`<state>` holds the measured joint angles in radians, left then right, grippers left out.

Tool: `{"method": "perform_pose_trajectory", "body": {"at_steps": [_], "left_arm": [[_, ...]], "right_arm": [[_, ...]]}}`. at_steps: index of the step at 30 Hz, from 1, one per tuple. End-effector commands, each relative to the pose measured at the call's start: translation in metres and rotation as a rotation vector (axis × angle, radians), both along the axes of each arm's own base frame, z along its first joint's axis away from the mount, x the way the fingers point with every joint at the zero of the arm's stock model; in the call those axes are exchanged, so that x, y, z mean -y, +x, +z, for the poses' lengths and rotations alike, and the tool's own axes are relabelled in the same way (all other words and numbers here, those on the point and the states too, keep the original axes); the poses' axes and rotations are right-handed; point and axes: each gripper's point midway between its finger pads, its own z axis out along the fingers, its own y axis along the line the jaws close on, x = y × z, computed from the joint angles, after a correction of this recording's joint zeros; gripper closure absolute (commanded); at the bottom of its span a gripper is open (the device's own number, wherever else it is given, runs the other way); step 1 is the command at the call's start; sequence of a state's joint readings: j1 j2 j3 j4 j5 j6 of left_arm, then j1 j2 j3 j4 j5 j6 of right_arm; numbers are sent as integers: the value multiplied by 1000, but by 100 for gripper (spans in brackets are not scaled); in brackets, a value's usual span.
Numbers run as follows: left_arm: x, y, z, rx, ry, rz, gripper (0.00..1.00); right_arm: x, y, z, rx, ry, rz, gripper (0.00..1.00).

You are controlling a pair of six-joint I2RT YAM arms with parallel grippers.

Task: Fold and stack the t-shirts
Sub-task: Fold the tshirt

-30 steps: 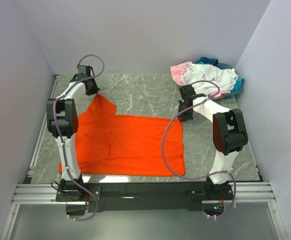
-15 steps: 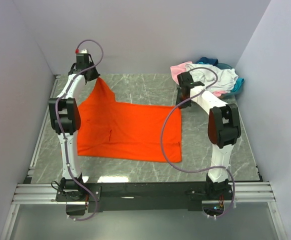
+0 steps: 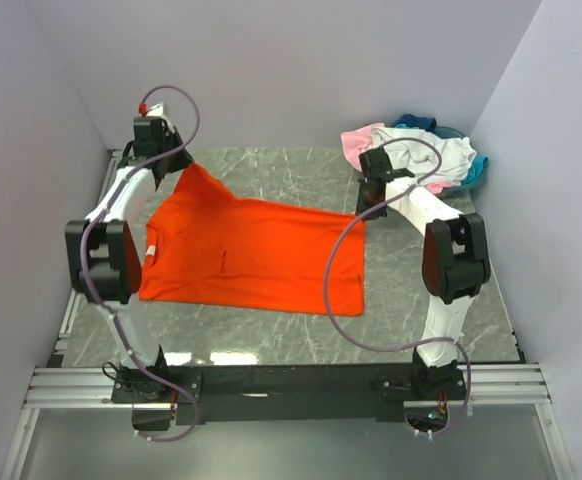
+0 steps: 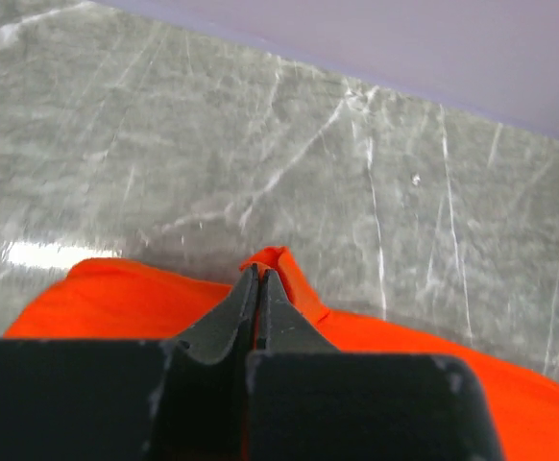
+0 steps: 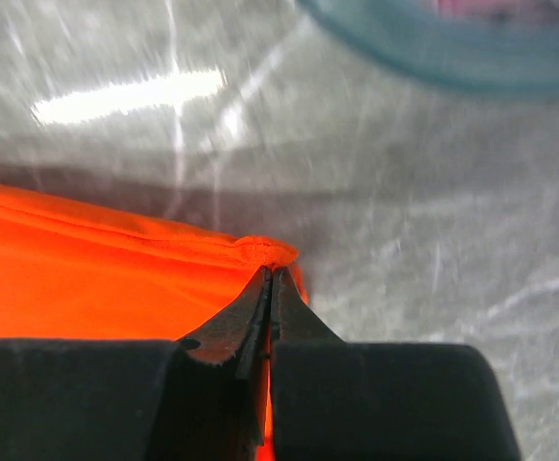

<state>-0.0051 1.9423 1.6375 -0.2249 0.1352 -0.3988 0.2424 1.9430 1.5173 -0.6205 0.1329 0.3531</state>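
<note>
Wrist views: left gripper (image 4: 260, 274) and right gripper (image 5: 271, 274) pinch tiny corners of the orange shirt (image 3: 251, 255); I fear pulling slips them loose.

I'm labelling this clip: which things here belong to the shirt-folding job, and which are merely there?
Job:
orange t-shirt, pinched by left hand and right hand
pile of white, pink and teal shirts

Merely there:
marbled table
metal rail

Left claw (image 4: 260, 276) clamped; right claw (image 5: 271, 274), blurred, seemingly clamped.
</note>
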Motion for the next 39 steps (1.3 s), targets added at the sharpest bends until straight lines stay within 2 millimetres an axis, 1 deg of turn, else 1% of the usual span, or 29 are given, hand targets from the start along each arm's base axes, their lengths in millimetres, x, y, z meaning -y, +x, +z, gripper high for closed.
{"method": "perform_pose_trajectory", "body": {"at_steps": [1, 2, 3, 4, 5, 6, 7, 8, 9, 10, 11, 12, 13, 14, 15, 16, 17, 18, 22, 23, 25, 26, 27, 28, 29, 34, 38, 39], "left_arm": [[-13, -29, 28, 79, 27, -3, 100], [-14, -36, 25, 68, 29, 7, 100], [-15, -44, 32, 80, 29, 12, 100], [-16, -56, 16, 38, 29, 16, 100], [-16, -62, 12, 26, 31, 20, 100], [-17, -69, 13, 21, 33, 22, 100], [-17, -78, 2, -9, 36, 23, 100], [-19, -85, -2, -33, 39, 31, 100], [-22, -92, 1, -32, 48, 46, 100], [-23, -99, -6, -52, 52, 55, 100], [-26, -107, -3, -52, 61, 66, 100], [-30, -111, -4, -57, 76, 87, 100], [-32, -118, -9, -74, 84, 97, 100], [-34, -123, -5, -67, 88, 110, 100], [-37, -131, -11, -89, 96, 124, 100], [-42, -135, -11, -96, 105, 153, 100], [-45, -141, -5, -86, 109, 178, 100], [-52, -149, -10, -103, 124, 218, 100], [-63, -166, -5, -80, 133, 284, 100], [-65, -170, 1, -66, 133, 298, 100], [-71, -178, -2, -80, 139, 343, 100], [-74, -182, 3, -68, 137, 358, 100], [-75, -186, 0, -75, 130, 374, 100], [-76, -189, 1, -72, 128, 388, 100], [-78, -193, 4, -60, 124, 400, 100], [-81, -207, -7, -86, 102, 442, 100], [-84, -214, -8, -94, 105, 456, 100], [-86, -216, -11, -101, 107, 464, 100]], "right_arm": [[0, 1, 37, 121, 43, 8, 100], [-1, -5, 31, 111, 53, 13, 100], [-2, -8, 33, 116, 59, 17, 100], [-3, -10, 31, 118, 66, 20, 100], [-3, -16, 26, 104, 67, 24, 100], [-5, -19, 27, 105, 68, 28, 100], [-4, -21, 28, 109, 71, 28, 100], [-3, -27, 22, 94, 66, 29, 100], [-5, -30, 24, 100, 69, 34, 100], [-6, -32, 24, 98, 69, 37, 100], [-6, -36, 22, 92, 68, 41, 100], [-6, -39, 24, 97, 66, 44, 100], [-8, -41, 24, 95, 67, 49, 100], [-9, -45, 23, 90, 67, 54, 100], [-10, -47, 25, 96, 69, 56, 100], [-13, -50, 25, 93, 70, 64, 100], [-13, -53, 24, 89, 67, 67, 100], [-15, -55, 27, 97, 66, 71, 100], [-22, -65, 22, 80, 70, 89, 100], [-23, -66, 21, 80, 73, 90, 100], [-23, -71, 16, 63, 66, 90, 100], [-25, -73, 16, 63, 67, 93, 100], [-26, -76, 15, 59, 66, 97, 100], [-24, -79, 11, 48, 63, 88, 100], [-25, -81, 13, 53, 66, 90, 100], [-23, -92, 2, 23, 63, 77, 100], [-23, -99, 2, 25, 67, 72, 100], [-23, -100, 2, 25, 63, 72, 100]]}}
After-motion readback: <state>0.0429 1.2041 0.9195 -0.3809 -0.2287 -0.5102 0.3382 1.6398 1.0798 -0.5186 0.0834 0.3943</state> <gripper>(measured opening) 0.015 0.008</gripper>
